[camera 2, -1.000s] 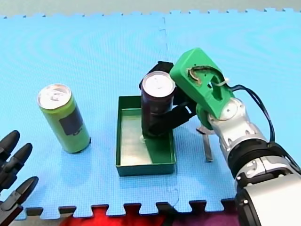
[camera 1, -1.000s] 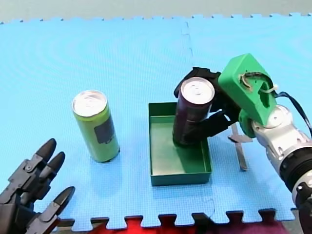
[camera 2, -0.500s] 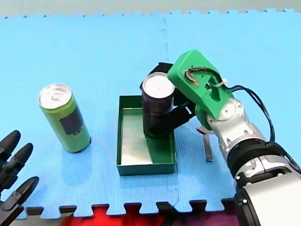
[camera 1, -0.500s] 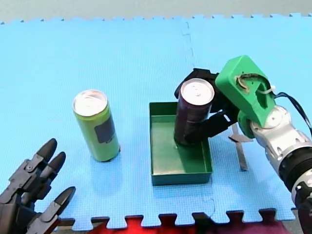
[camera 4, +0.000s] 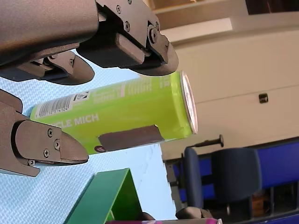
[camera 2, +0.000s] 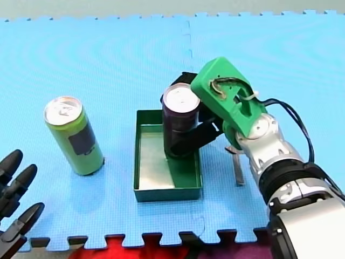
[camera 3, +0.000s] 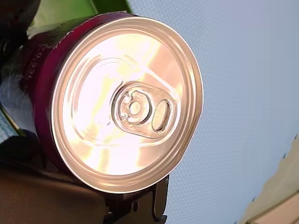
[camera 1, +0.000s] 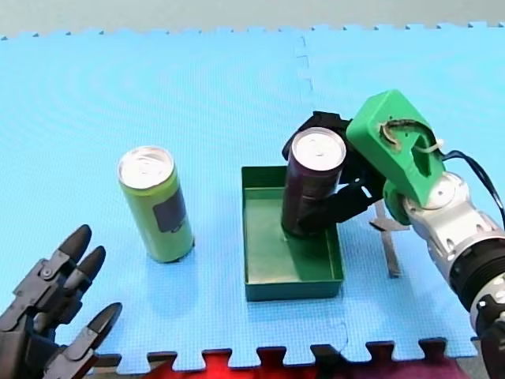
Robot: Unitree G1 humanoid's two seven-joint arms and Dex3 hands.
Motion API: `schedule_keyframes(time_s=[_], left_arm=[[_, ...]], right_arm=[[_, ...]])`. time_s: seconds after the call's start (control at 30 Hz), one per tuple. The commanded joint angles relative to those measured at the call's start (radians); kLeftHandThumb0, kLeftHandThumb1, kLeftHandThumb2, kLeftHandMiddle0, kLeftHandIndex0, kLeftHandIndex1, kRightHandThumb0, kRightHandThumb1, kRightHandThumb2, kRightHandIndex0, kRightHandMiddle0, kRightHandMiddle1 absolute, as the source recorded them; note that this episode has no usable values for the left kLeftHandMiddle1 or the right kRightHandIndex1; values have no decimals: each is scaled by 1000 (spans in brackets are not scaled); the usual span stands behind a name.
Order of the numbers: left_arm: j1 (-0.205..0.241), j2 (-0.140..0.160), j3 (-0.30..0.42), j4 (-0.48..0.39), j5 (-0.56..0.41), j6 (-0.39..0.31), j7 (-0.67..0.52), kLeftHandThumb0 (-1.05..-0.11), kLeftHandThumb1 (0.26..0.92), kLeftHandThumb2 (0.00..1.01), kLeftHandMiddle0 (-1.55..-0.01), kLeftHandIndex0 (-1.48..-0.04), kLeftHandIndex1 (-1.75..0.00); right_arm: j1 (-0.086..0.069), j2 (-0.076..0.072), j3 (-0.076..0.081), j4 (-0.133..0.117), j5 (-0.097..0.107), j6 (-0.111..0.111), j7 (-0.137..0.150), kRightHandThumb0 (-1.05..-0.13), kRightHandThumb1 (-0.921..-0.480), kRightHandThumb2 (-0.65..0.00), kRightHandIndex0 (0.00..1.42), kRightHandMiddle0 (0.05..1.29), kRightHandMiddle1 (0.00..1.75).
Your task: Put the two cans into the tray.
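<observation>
Right now your right hand [camera 1: 353, 172] is clamped around the purple can [camera 1: 310, 188], dark fingers wrapped on its side. The can stands upright inside the green tray [camera 1: 293, 288], at the far right corner. You can tell from the head views that its base rests on the tray floor, since the fingers do not cover it.

The first wrist view gives you what the head views do not: the can's silver lid up close, pull-tab [camera 3: 140, 110] unopened.

The green can [camera 1: 158, 207] stands upright on the blue foam mat [camera 1: 197, 87], left of the tray and apart from it. In the second wrist view you see it side-on with part of its label, "MICH", beyond dark fingers [camera 4: 44, 147], and an office chair [camera 4: 224, 175] far behind.

Your left hand [camera 1: 55, 304] holds nothing, at the mat's near left corner. A cross of grey tape lies just right of the tray.
</observation>
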Motion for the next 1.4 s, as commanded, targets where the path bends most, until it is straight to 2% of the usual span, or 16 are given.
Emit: schedule_keyframes(time_s=[0.0,0.33,0.6,0.77,0.87,0.9,0.93,0.97,1.0,1.07,1.1,1.2,1.37], left_arm=[[4,0,-1,-7,2,-5,4,-1048,921,211,-431,-428,-1],[12,-3,-4,-15,2,0,8,-1048,921,217,-432,-429,-1],[14,-5,-4,-12,1,-4,8,-1048,921,218,-432,-426,0],[13,-4,-1,-9,3,-6,11,-1048,921,221,-434,-427,0],[14,-5,-1,-7,3,-7,11,-1048,921,222,-435,-426,0],[14,-5,-1,-6,3,-8,11,-1048,921,223,-435,-427,0],[14,-4,-1,-5,2,-8,11,-1048,921,224,-435,-427,-1],[13,-4,-1,-5,2,-8,11,-1048,921,224,-435,-427,-1],[13,-4,-1,-5,2,-8,11,-1048,921,225,-436,-428,-1],[13,-5,-1,-6,3,-8,11,-1048,921,226,-436,-429,-1],[14,-5,-1,-8,3,-8,12,-1048,921,227,-437,-429,-1],[14,-5,-1,-9,4,-7,14,-1048,921,230,-439,-430,-2],[13,-7,-1,-6,4,-10,15,-1048,921,235,-441,-433,-3]], right_arm=[[7,-1,-1,-1,2,-5,-3,-289,-790,0,952,618,1746],[28,7,1,-1,3,-19,-12,-287,-790,0,949,619,1746],[34,13,-4,-1,10,-18,-6,-286,-789,0,948,618,1746],[38,15,-1,0,11,-23,-7,-287,-790,0,947,618,1746],[38,14,1,-3,10,-28,-6,-292,-790,0,916,555,1746],[37,14,2,-4,10,-27,-6,-365,-794,-2,778,504,1694],[36,15,3,-4,8,-26,-8,-410,-797,-2,712,503,1627],[35,16,6,-4,7,-24,-9,-519,-767,-2,654,548,1379],[34,16,7,-5,5,-23,-9,-610,-747,-1,620,629,1014],[33,14,11,-6,2,-20,-7,-668,-736,0,590,719,645],[30,13,13,-7,1,-15,-3,-690,-731,0,582,711,453],[22,7,19,-12,-1,8,17,-715,-729,0,608,714,165],[25,6,19,-18,2,13,29,-720,-723,0,644,744,44]])
